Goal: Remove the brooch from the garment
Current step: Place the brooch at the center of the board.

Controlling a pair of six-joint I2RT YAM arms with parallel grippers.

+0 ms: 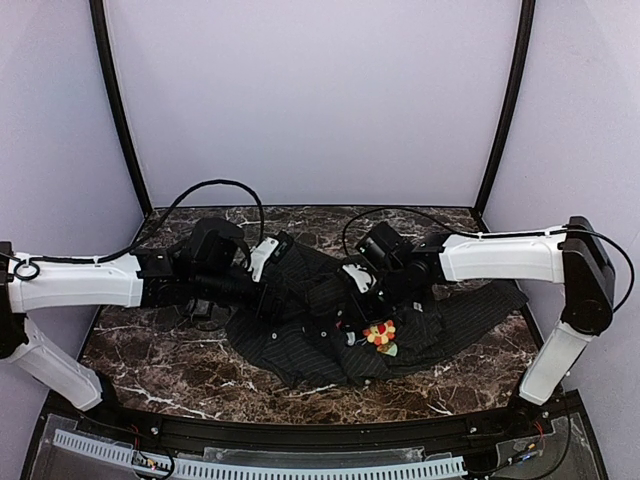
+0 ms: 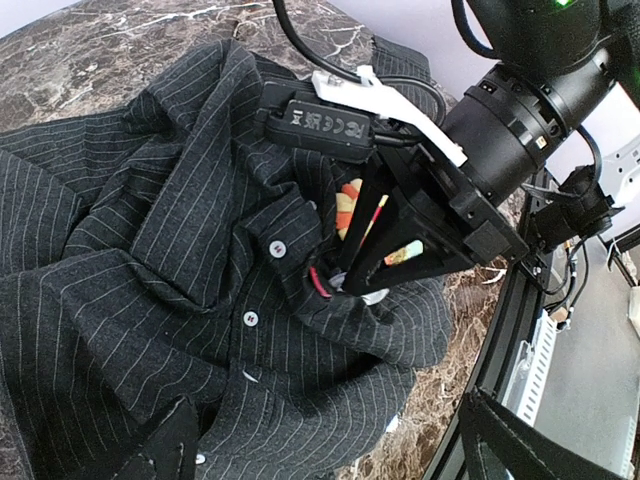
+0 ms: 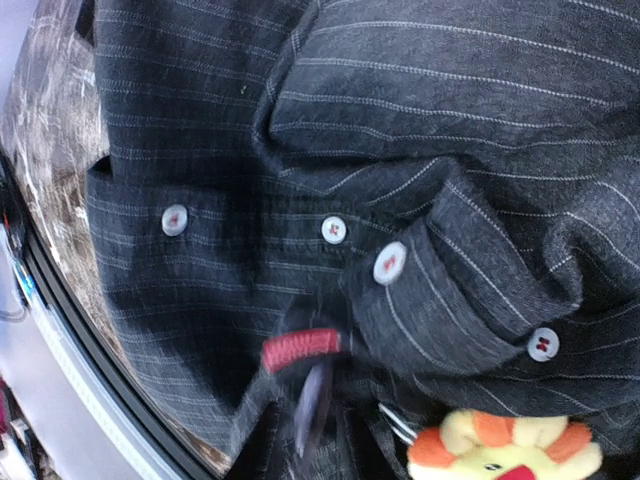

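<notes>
The brooch [image 1: 381, 336], a small flower of orange, yellow and red around a yellow centre, sits on the dark pinstriped garment [image 1: 310, 340] mid-table. In the right wrist view the brooch [image 3: 505, 452] shows at the bottom right edge, below a folded placket with white buttons. My right gripper [image 2: 342, 282] points down into the cloth just left of the brooch [image 2: 352, 203], its tips close together at a fold with a red tab [image 3: 300, 347]. Whether they pinch cloth is unclear. My left gripper [image 2: 335, 450] hovers wide open over the garment's left part, holding nothing.
The marble table [image 1: 150, 355] carries the crumpled garment [image 2: 150, 260] across its middle. A black rail [image 1: 300, 432] and a white cable strip [image 1: 260, 465] run along the near edge. Purple walls and black uprights enclose the back and sides.
</notes>
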